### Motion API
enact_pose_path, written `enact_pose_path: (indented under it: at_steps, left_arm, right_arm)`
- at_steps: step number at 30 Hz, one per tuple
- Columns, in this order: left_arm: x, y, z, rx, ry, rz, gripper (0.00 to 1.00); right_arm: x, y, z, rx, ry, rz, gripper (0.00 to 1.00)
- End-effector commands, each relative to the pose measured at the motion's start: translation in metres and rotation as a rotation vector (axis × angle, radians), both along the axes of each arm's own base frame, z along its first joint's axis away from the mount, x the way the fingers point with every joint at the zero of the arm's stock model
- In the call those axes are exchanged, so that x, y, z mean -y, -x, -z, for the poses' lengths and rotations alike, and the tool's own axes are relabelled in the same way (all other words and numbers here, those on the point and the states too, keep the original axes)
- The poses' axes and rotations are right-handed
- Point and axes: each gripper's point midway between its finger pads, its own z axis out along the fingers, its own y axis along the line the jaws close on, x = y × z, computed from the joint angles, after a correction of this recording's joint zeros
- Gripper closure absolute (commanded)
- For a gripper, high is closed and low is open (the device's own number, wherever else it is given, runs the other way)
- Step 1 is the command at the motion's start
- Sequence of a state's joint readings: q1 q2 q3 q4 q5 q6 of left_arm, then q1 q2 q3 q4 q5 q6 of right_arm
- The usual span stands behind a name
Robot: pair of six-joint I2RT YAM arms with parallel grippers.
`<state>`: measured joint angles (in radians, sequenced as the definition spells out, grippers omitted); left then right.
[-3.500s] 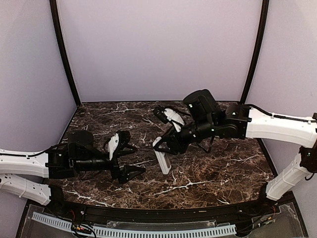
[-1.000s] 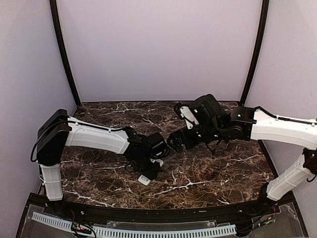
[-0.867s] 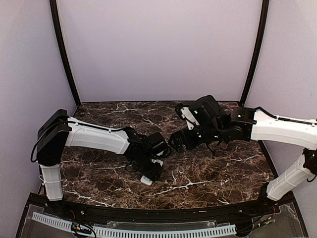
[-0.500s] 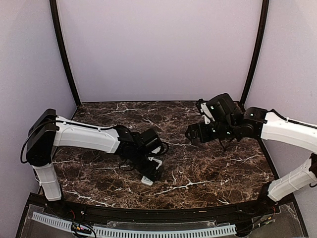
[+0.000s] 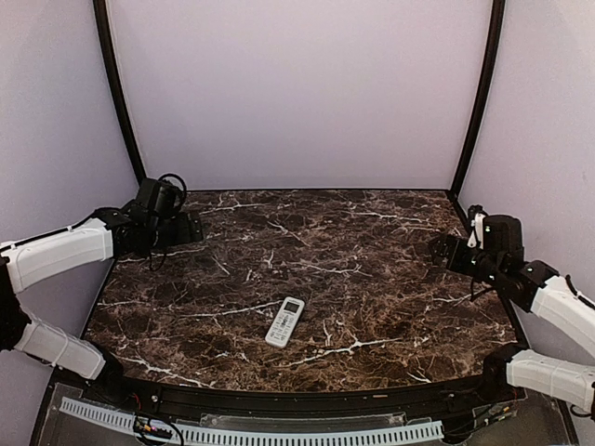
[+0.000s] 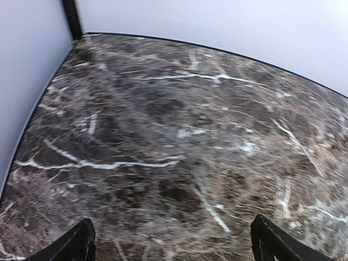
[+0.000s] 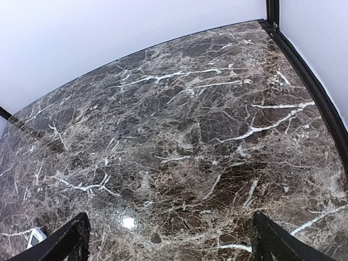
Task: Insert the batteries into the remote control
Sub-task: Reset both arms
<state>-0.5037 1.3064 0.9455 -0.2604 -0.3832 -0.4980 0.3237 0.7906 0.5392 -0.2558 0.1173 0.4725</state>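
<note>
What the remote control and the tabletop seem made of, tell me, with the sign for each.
The remote control: probably white plastic, matte; even white body with a display window and buttons. The tabletop: dark brown marble or a marble-look laminate, cannot tell which; white veins, and a glossy finish, since a light glints off it in the right wrist view.

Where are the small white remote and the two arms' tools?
small white rectangular remote control (image 5: 284, 321), top view, its button face.
left tool (image 6: 171, 218), left wrist view, midway between fingertips.
right tool (image 7: 169, 217), right wrist view, midway between fingertips.
</note>
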Motion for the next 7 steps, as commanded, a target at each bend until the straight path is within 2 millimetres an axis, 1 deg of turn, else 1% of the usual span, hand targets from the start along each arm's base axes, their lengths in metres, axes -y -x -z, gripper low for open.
enact_pose_path:
  at_steps: [1, 2, 3, 4, 5, 6, 7]
  left_arm:
    - [-0.087, 0.001, 0.008, 0.086, -0.064, -0.341, 0.01]
    - [-0.105, 0.003, 0.01, 0.104, -0.092, -0.401, 0.01]
    - [-0.112, 0.005, 0.009, 0.117, -0.102, -0.429, 0.01]
    - [-0.125, 0.008, 0.009, 0.132, -0.125, -0.474, 0.01]
    - [-0.13, 0.008, 0.007, 0.147, -0.131, -0.494, 0.01]
    - [-0.139, 0.012, 0.007, 0.153, -0.166, -0.524, 0.01]
    - [-0.143, 0.011, 0.004, 0.173, -0.177, -0.538, 0.01]
  right_arm:
    - [0.021, -0.01, -0.005, 0.08, -0.027, 0.144, 0.01]
    - [0.024, -0.01, -0.002, 0.08, -0.015, 0.159, 0.02]
    - [0.025, -0.01, 0.0, 0.084, -0.007, 0.16, 0.02]
    - [0.025, -0.01, 0.002, 0.089, -0.004, 0.156, 0.02]
    - [0.025, -0.01, 0.003, 0.092, 0.0, 0.153, 0.01]
    - [0.026, -0.01, 0.004, 0.094, 0.007, 0.155, 0.02]
    - [0.029, -0.01, 0.004, 0.096, 0.011, 0.172, 0.01]
